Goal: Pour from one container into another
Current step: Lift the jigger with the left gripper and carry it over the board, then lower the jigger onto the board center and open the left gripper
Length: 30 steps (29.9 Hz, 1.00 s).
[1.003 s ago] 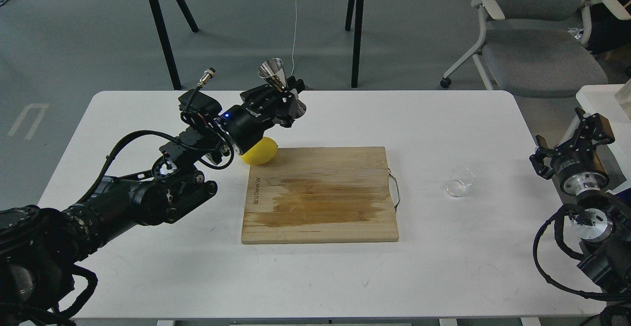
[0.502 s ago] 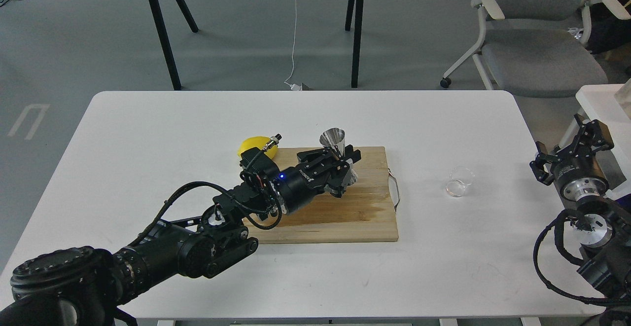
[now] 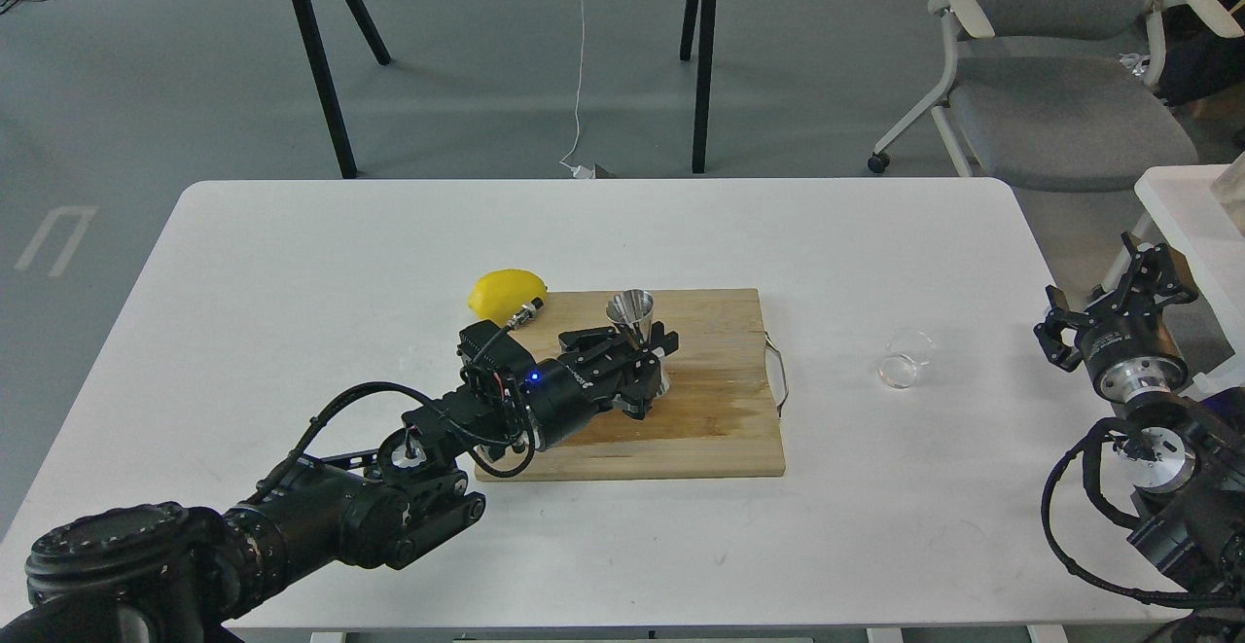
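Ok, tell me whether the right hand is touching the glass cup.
Apart. The head view shows bare white table between the right hand, at the table's right edge, and the glass cup, which stands alone.

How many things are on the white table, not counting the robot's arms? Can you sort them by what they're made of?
Metal: 1, the jigger, held in the left gripper
Glass: 1, the glass cup
Fruit: 1, the lemon
Wood: 1, the cutting board
Total: 4
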Tool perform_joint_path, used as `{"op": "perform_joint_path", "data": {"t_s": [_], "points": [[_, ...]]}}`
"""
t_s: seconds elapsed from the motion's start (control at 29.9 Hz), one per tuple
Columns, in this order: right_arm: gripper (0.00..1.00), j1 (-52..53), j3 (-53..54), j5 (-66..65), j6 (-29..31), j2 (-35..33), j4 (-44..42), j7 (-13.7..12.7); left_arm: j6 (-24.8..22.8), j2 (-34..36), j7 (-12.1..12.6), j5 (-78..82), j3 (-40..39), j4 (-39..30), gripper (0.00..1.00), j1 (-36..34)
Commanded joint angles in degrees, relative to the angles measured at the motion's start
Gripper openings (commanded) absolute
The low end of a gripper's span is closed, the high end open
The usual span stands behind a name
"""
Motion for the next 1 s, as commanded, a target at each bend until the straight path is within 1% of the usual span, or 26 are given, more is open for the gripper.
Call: {"op": "perform_joint_path", "data": {"t_s": [0.0,0.07,0.2,0.33,0.64,0.7,0.8,0.84,0.87,0.97], "points": [[1.00,0.00,0.04,0.01,0.00,0.01,-0.07,-0.01,0.00,-0.02,0.00,-0.12,0.04,0.36,0.23,0.16],[1.00,0.00,0.04,0.01,0.00,0.01,-0.07,-0.01,0.00,-0.02,0.00,-0.12,-0.05,0.36,0.26,0.07],[1.00,0.00,0.13,0.01,0.00,0.01,0.02,-0.01,0.00,-0.02,0.00,-0.21,-0.14,0.45,0.27,0.07],[1.00,0.00,0.13,0.01,0.00,0.01,-0.07,-0.01,0.00,-0.02,0.00,-0.21,-0.32,0.45,0.31,0.07],[1.00,-0.17,0.13,0.01,0.00,0.01,-0.07,-0.01,0.00,-0.02,0.00,-0.30,-0.32,1.68,0.43,0.07],[1.00,-0.17,0.13,0.01,0.00,0.01,-0.07,-0.01,0.00,-0.02,0.00,-0.30,-0.32,1.68,0.50,0.07],[1.00,-0.43,0.13,0.01,0.00,0.01,-0.07,-0.01,0.00,-0.02,0.00,-0.30,-0.32,1.59,0.64,0.07],[1.00,-0.43,0.13,0.01,0.00,0.01,-0.07,-0.01,0.00,-0.02,0.00,-0.30,-0.32,1.59,0.71,0.07],[1.00,-0.43,0.13,0.01,0.00,0.01,-0.07,-0.01,0.00,-0.02,0.00,-0.30,-0.32,1.50,0.74,0.07],[1.00,-0.52,0.04,0.01,0.00,0.01,-0.07,-0.01,0.00,-0.02,0.00,-0.30,-0.05,1.06,0.81,0.16]]}}
